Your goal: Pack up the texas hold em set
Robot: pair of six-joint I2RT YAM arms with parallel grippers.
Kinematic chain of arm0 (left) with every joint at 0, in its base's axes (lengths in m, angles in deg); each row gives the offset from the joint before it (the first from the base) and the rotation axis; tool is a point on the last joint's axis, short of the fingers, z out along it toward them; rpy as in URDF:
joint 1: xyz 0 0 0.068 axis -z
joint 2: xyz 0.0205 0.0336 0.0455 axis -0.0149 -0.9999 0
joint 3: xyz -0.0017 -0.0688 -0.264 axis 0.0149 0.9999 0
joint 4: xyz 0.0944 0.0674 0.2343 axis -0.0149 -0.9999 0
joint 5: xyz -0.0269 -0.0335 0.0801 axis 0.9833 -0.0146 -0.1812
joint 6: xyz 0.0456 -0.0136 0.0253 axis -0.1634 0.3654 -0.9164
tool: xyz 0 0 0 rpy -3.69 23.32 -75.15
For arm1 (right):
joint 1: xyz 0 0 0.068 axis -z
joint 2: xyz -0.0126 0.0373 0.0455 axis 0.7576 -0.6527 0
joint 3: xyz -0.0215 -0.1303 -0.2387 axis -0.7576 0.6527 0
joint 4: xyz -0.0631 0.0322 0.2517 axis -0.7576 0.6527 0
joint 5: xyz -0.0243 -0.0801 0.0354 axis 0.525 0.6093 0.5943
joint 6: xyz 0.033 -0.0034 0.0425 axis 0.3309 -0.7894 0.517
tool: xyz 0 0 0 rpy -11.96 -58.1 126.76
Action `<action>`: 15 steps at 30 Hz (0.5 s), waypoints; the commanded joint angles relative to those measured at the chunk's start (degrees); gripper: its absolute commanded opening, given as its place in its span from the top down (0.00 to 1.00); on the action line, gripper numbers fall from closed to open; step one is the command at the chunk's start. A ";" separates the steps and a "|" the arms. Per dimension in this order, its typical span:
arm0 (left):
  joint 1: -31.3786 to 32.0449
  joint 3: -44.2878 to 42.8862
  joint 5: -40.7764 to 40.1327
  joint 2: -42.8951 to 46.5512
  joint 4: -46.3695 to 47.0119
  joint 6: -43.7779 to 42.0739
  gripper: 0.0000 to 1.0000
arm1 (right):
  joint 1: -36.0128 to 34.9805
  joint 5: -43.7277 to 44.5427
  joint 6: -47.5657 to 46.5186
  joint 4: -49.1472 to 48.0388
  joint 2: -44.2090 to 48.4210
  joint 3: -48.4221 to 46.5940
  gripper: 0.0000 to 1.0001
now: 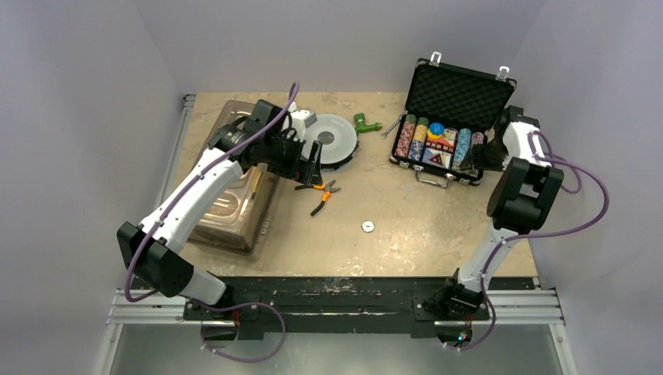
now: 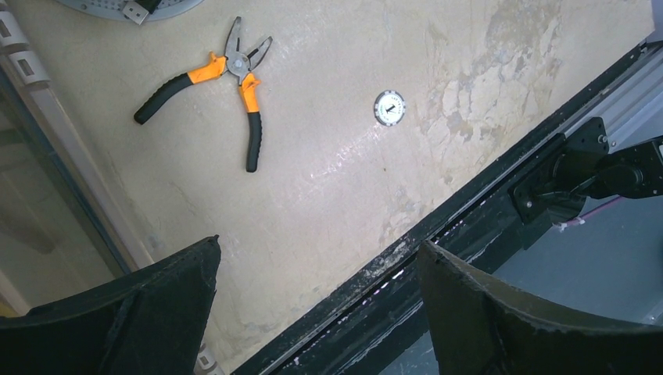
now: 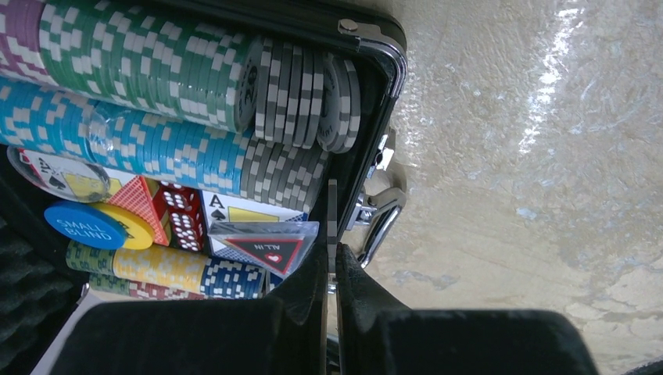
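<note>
The black case [image 1: 460, 92] of the texas hold em set stands open at the back right, foam lid raised. Rows of chips [image 1: 438, 141] fill it. In the right wrist view I see green chips [image 3: 141, 62], blue chips [image 3: 141, 144], grey chips [image 3: 301, 94], a card deck [image 3: 242, 212], red dice [image 3: 184, 219], a blue button [image 3: 78, 223] and a triangular all-in button [image 3: 270, 246]. My right gripper [image 3: 331, 254] is shut on a grey chip [image 3: 331, 207], held edge-on above the case's front rim, beside the handle [image 3: 383, 219]. My left gripper [image 2: 319, 244] hangs open and holds nothing. A small round white button [image 2: 389, 108] lies loose on the table.
Orange-handled pliers [image 2: 234, 78] lie near the left gripper. A large clear bin [image 1: 234, 195] stands at the left under the left arm. Behind the pliers sit a round grey spool [image 1: 332, 139], a green object [image 1: 363, 123] and a wrench [image 1: 388, 129]. The black front rail [image 2: 469, 226] borders the table.
</note>
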 commanded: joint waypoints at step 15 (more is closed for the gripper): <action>-0.10 -2.53 -0.94 -0.47 -0.34 -2.04 0.07 | 0.21 0.01 4.11 -3.69 -3.55 -2.51 1.00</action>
